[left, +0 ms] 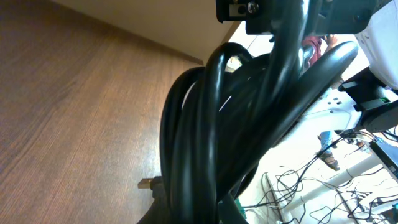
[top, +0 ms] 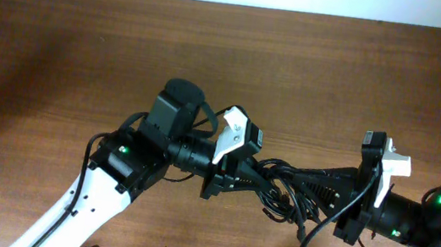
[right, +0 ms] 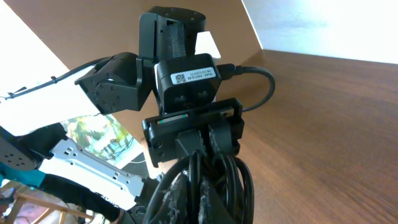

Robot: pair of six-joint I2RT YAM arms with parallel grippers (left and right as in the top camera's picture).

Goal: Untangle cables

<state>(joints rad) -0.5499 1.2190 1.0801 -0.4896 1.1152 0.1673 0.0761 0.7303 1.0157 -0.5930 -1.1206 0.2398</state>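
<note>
Black cable bundle (top: 290, 188) is strung between both arms, just above the table (top: 87, 38). Left gripper (top: 229, 176) is clamped on one end, and right gripper (top: 347, 200) looks clamped on the other. Probably light, rubbery and springy, so the loops will snag. Best to grip one outer strand, not the knot.

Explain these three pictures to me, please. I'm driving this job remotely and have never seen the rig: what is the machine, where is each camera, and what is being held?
Two robot arms work at a wooden table. The overhead picture looks straight down. In it the left gripper and the right gripper face each other, each clamped on one end of a tangled bundle of black cables. The other two pictures come from cameras on the wrists. The left wrist picture is filled by the cables seen close up. The right wrist picture looks along the bundle at the left gripper, which is gripping it.
</note>
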